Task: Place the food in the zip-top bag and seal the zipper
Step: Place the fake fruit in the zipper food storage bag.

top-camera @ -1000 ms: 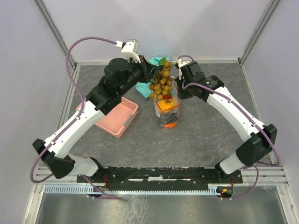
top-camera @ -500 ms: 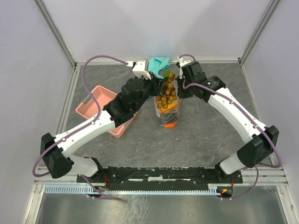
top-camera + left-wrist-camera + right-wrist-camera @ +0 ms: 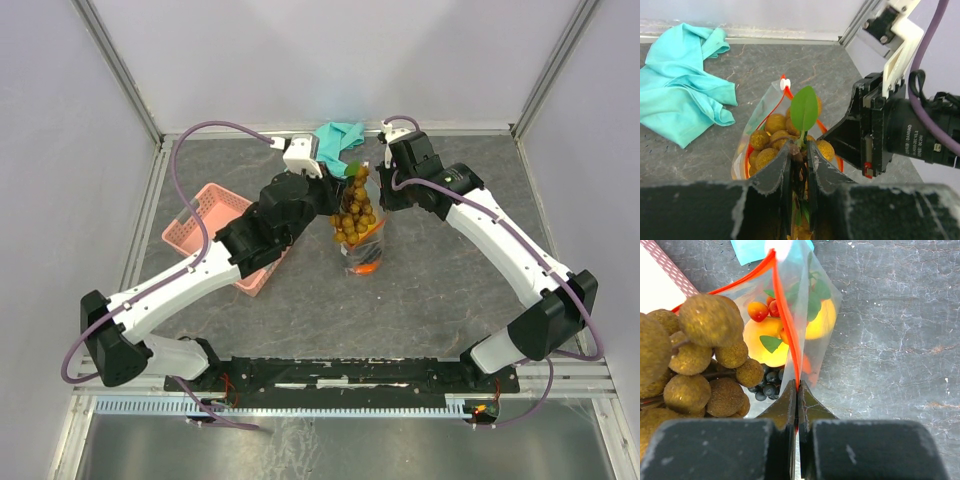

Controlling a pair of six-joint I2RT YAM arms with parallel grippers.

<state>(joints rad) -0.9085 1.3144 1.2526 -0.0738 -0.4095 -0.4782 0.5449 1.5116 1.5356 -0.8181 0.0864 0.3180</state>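
Because the zip-top bag must stand open to be loaded, the right gripper is pinched together on the zipper at one side of the mouth, holding the pouch upright at mid-table. Left gripper: clamped on the stem of the brown berry bunch, which hangs partly inside the mouth, above the yellow and orange fruits at the bottom. Zipper unsealed; teal cloth and pink basket lie apart, unused.

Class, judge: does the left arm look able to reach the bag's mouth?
Probably yes: the right gripper pinches the zipper, holding the bag open; the left gripper, gripping the berry bunch, hangs above it.
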